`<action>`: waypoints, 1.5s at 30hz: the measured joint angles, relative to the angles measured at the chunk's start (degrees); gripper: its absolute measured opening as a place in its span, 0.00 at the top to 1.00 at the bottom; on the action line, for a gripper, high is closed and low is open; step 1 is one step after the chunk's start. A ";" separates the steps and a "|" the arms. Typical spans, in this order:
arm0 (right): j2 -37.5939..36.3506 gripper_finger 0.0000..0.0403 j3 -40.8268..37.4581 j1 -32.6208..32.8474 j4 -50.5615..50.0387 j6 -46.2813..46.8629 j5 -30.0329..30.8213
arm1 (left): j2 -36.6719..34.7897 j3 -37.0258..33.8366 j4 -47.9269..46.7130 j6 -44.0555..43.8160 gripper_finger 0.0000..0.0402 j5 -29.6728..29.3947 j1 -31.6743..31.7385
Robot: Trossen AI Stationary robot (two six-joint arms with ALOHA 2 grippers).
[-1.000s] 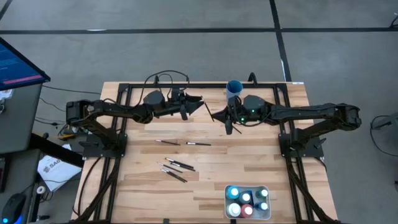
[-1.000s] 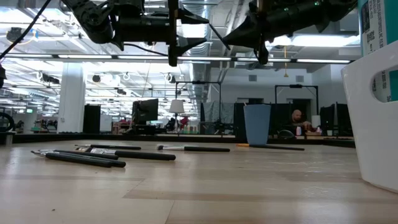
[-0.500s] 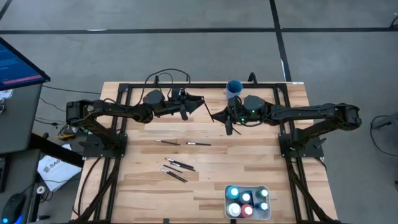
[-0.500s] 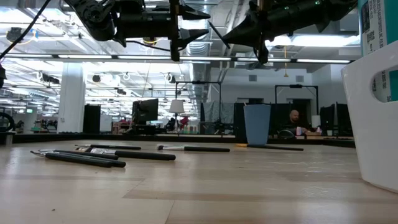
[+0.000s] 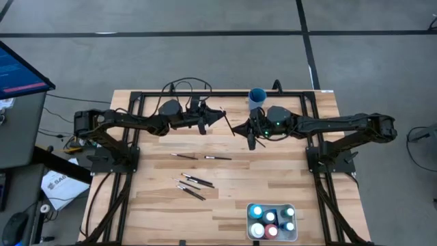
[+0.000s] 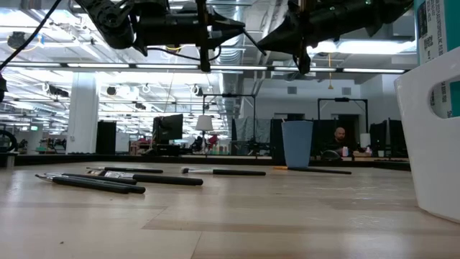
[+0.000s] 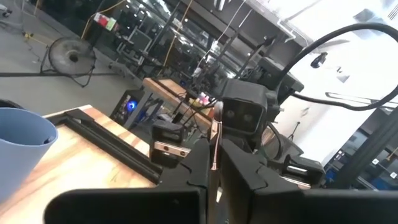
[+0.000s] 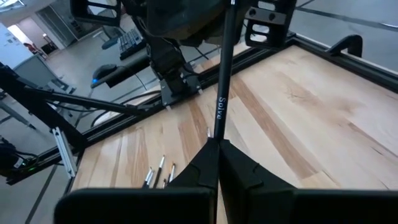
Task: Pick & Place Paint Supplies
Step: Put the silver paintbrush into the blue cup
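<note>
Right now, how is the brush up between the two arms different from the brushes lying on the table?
The held brush is off the table, pinched by both the left fingers and the right fingers. The loose brushes lie on the wood, untouched. It slants in mid-air; they lie flat. All have thin dark handles.

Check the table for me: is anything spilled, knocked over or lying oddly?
Nothing stands out. The loose paintbrushes lie flat on the table, the blue cup stands upright, and the paint bottles sit upright in the white tray.
</note>
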 joint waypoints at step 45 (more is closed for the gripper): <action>-30.89 0.82 0.00 -1.92 -27.12 -3.45 19.91 | 33.53 40.26 -13.44 29.42 1.00 -12.27 7.59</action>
